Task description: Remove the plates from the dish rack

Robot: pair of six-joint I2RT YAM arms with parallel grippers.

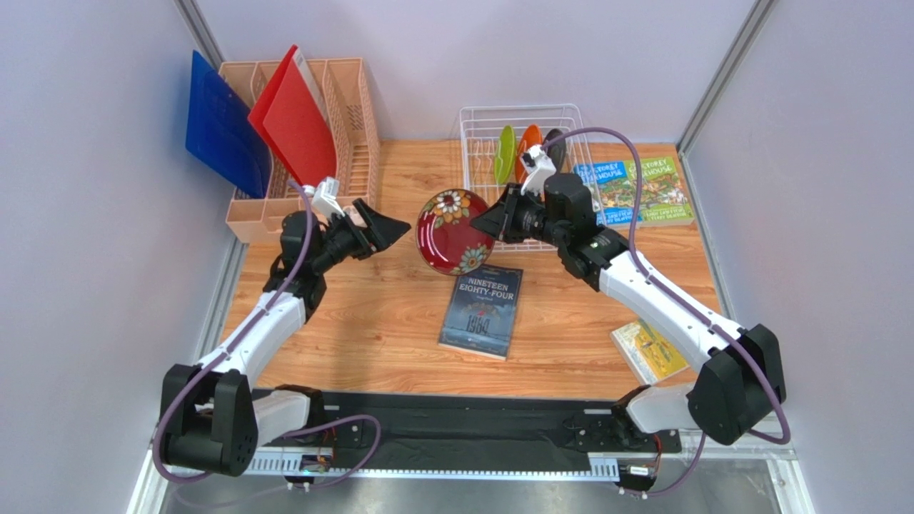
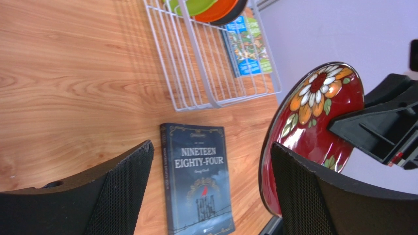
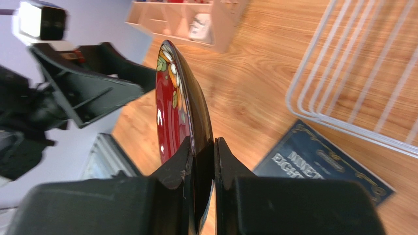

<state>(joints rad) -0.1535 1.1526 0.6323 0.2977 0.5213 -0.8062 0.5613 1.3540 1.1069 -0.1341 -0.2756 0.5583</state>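
My right gripper point(image 1: 491, 220) is shut on the rim of the dark red floral plate point(image 1: 455, 231) and holds it tilted, face up, above the table, left of the white wire dish rack point(image 1: 480, 161). In the right wrist view the plate point(image 3: 171, 98) is between my closed right gripper point(image 3: 202, 147). My left gripper point(image 1: 397, 228) is open, just left of the plate. In the left wrist view the plate point(image 2: 319, 107) is beside the far finger point(image 2: 304, 191) of the left gripper point(image 2: 211, 147). Lime green point(image 1: 504, 155), orange point(image 1: 528, 150) and dark point(image 1: 553, 139) plates stand in the rack.
A dark "Nineteen Eighty-Four" book point(image 1: 483, 311) lies below the held plate. A salmon organiser point(image 1: 354, 107) with red point(image 1: 295, 118) and blue point(image 1: 225, 123) boards stands back left. Colourful books point(image 1: 635, 193) lie right of the rack, a yellow booklet point(image 1: 649, 351) near the right arm.
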